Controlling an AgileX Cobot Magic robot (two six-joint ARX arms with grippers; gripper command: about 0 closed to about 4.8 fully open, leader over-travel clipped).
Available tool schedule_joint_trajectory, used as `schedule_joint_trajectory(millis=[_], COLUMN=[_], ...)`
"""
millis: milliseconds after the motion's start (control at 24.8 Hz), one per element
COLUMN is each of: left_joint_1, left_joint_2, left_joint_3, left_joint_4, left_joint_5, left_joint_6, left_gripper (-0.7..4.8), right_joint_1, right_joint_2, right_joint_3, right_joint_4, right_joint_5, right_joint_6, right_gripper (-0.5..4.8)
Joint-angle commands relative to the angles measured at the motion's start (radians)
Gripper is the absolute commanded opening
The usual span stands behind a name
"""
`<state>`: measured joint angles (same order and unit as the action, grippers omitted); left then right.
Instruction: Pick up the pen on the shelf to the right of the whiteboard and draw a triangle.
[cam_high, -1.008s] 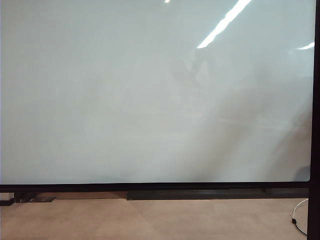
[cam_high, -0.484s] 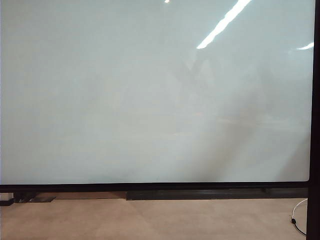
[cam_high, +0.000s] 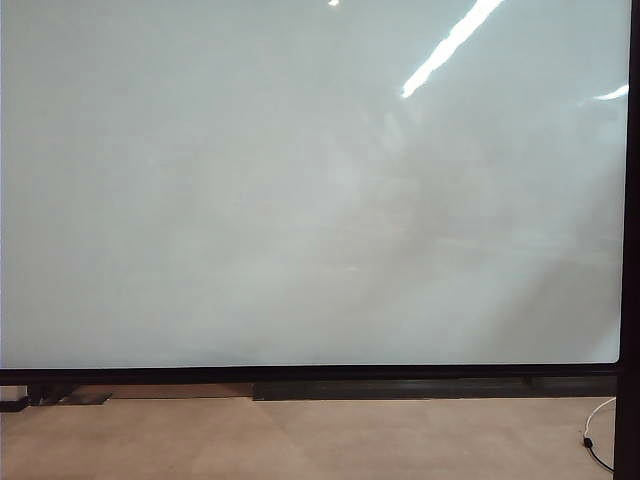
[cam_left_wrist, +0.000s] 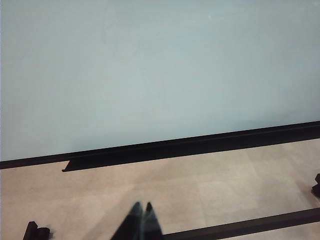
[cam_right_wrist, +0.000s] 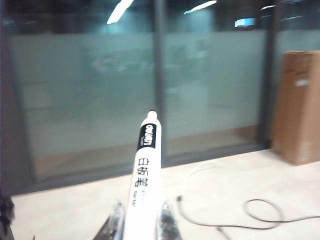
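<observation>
Reflections shifted; right claw (cam_right_wrist: 140, 220) clamps pen (cam_right_wrist: 143, 180).

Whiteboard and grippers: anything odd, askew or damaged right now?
Nothing stands out. The whiteboard is blank and unmarked, only ceiling-light glare on it. The right gripper holds the pen straight, tip outward. The left gripper hangs shut above the floor.

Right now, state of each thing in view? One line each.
whiteboard: upright, blank, no triangle drawn yet.
pen: held in the right gripper, tip pointing away from the fingers toward the frosted glass wall.
right gripper: shut on the pen, off the board.
left gripper: shut, empty, low above the floor.
cable: loose on the floor.
cardboard box: standing, closed.
</observation>
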<state>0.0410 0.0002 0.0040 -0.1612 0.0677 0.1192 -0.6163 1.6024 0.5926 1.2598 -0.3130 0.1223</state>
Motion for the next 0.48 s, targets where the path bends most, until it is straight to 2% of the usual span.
schedule_joint_trajectory(millis=[40,161,323,363,484], left_joint_1=[0.0,-0.001,0.0,0.0,0.0], left_joint_2=[0.0,0.0,0.0,0.0,0.0], left_joint_3=[0.003,0.003,0.003,0.003,0.003], left_joint_4=[-0.003,-0.003,-0.003,-0.003,-0.003], left_joint_5=[0.003,0.003,0.003,0.003,0.003], left_joint_6=[0.001,0.001,0.001,0.001,0.001], left_gripper=[-0.05,-0.05,-0.05,-0.05,-0.05], right_joint_1=[0.052,0.156,0.37,0.453,0.582], right_joint_2=[-0.198,-0.415,-0.722,-0.811,-0.897], right_joint_3=[-0.097,-0.162,-0.169,-0.169,-0.169], right_joint_4=[-0.122,-0.286,-0.621,-0.707,-0.785], right_joint_5=[0.081,0.174,0.311,0.319,0.32], right_joint_6=[0.028,0.027,0.027,0.027,0.023], right_gripper=[-0.06,-0.06,-0.06,-0.06,-0.06])
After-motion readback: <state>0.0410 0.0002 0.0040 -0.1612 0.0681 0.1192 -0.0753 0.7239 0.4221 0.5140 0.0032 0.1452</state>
